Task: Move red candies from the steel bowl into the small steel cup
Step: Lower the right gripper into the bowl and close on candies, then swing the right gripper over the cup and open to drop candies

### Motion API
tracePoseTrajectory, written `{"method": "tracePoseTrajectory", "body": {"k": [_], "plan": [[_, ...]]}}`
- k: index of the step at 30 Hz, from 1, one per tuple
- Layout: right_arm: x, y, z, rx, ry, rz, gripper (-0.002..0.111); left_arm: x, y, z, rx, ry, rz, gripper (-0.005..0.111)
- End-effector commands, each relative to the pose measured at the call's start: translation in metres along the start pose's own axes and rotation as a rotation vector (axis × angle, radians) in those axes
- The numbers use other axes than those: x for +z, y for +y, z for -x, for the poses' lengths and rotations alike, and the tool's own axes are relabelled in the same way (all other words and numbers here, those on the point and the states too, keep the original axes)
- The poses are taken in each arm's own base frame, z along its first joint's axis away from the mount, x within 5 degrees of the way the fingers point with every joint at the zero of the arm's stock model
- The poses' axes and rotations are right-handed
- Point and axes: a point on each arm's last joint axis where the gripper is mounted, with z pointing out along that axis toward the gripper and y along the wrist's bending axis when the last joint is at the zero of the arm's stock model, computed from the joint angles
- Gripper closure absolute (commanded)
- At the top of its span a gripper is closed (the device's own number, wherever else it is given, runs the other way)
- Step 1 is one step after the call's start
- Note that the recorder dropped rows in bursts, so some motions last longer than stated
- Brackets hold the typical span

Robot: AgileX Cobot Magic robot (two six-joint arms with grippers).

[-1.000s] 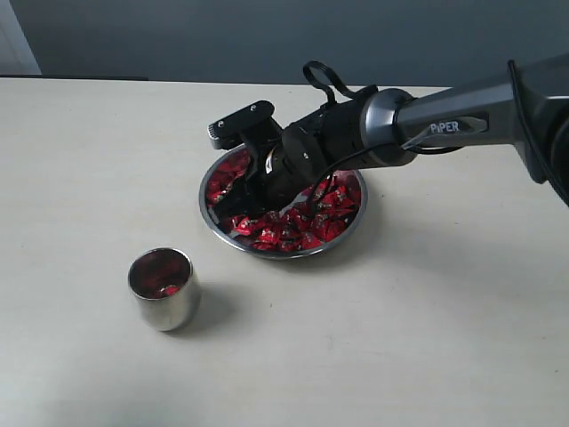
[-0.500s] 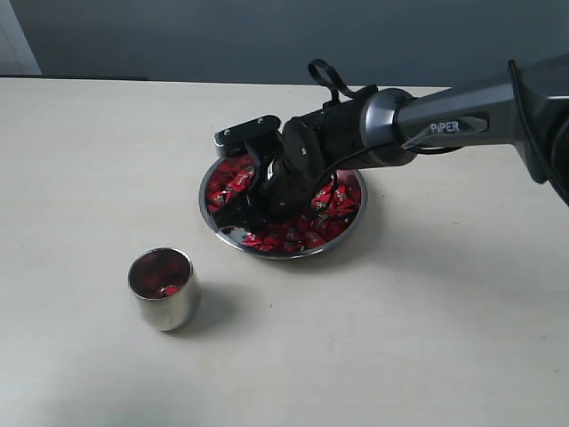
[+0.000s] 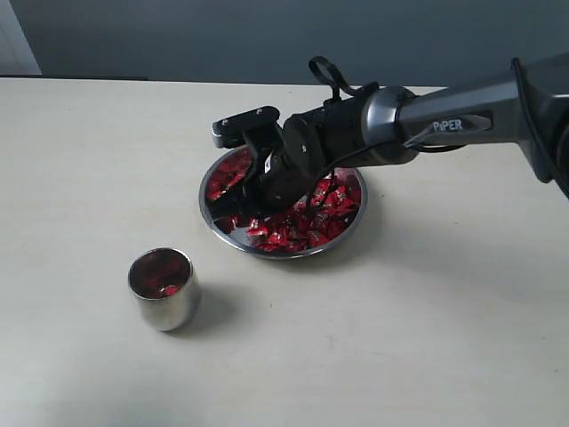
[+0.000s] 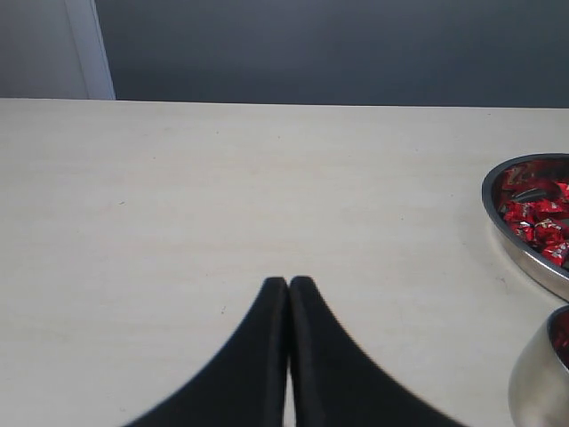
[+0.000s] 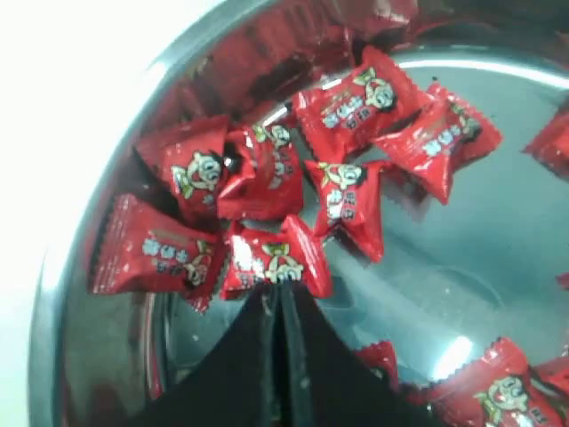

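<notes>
Red candies (image 3: 331, 201) fill the steel bowl (image 3: 286, 254) at the table's middle. The right gripper (image 3: 240, 212) reaches down into the bowl's left side. In the right wrist view its jaws (image 5: 277, 286) are pressed together, pinching the lower wrapper edge of one red candy (image 5: 276, 256) that lies among others on the bowl (image 5: 78, 222) floor. The small steel cup (image 3: 163, 290) stands upright to the front left of the bowl, with red showing inside. The left gripper (image 4: 289, 283) is shut and empty over bare table, with the bowl (image 4: 526, 260) and cup (image 4: 537, 375) at that view's edge.
The pale table top (image 3: 427, 338) spreads wide around the bowl and cup. The right arm (image 3: 444, 124) stretches in from the right above the table. A dark wall (image 3: 267, 36) runs behind the table's far edge.
The right gripper dipped into the candies with its jaws apart, then closed on one candy. Its wrist has shifted slightly sideways since half a second ago. The cup and bowl have not moved.
</notes>
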Motion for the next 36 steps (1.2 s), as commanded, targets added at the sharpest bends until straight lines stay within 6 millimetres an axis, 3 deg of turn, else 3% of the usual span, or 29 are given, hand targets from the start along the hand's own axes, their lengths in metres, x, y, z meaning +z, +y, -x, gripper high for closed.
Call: {"method": "tracePoseTrajectory", "body": {"k": [1,9,14,19,24,32,36], "plan": [[-0.023,0.001,0.015,-0.015,-0.077,0.003,0.109,0.000,0.000,-0.001,-0.001,-0.002,-0.005,0.106],[-0.072,0.011,0.032,0.043,-0.137,0.057,0.109,0.000,0.000,-0.001,-0.001,-0.002,-0.005,0.106],[-0.094,0.042,0.030,-0.061,-0.122,0.134,0.109,0.000,0.000,-0.001,-0.001,-0.002,-0.005,0.106],[-0.100,0.090,0.017,-0.197,-0.102,0.221,0.109,0.000,0.000,-0.001,-0.001,-0.002,-0.005,0.106],[-0.102,0.120,0.006,-0.277,-0.089,0.262,0.109,0.000,0.000,-0.001,-0.001,-0.002,-0.005,0.106],[-0.102,0.125,0.000,-0.312,-0.050,0.268,0.109,0.000,0.000,-0.001,-0.001,-0.002,-0.005,0.106],[-0.102,0.125,0.000,-0.339,-0.055,0.264,0.093,0.000,0.000,-0.001,-0.001,-0.002,-0.005,0.106]]}}
